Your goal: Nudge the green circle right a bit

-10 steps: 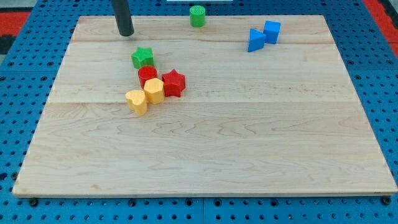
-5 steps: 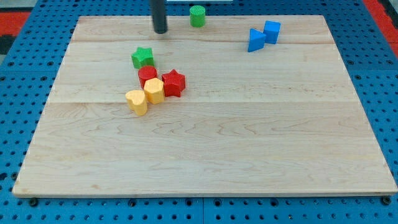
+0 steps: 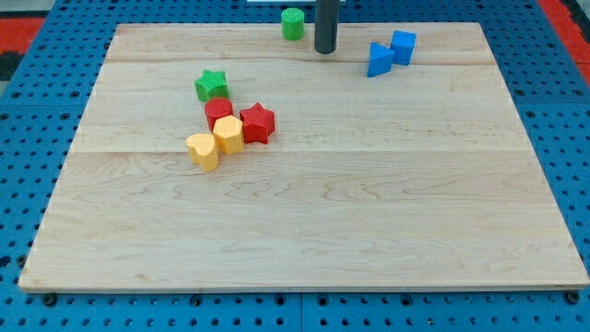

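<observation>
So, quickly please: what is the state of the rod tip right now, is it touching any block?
My tip: no gripper, holds nothing; touches no block, just right of and below the green circle, apart from it.

Our tip (image 3: 324,52) rests on the wooden board (image 3: 304,231) just to the view's right of the green circle (image 3: 292,23), slightly lower in the view, not touching it; the blue blocks (image 3: 391,52) sit further right; the green star (image 3: 211,85) and the red and yellow cluster (image 3: 229,131) lie well apart at left.
</observation>
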`<act>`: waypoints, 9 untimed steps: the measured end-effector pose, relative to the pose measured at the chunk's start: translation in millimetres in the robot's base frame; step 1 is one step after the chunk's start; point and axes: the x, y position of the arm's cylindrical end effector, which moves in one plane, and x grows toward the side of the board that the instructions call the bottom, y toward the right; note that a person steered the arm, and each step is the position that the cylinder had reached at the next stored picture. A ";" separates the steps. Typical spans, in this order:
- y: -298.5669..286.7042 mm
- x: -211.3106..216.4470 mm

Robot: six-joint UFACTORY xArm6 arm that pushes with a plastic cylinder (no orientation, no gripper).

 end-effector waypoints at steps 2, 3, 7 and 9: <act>42.2 -8.6; 65.7 -11.2; -21.2 -41.8; -100.4 46.1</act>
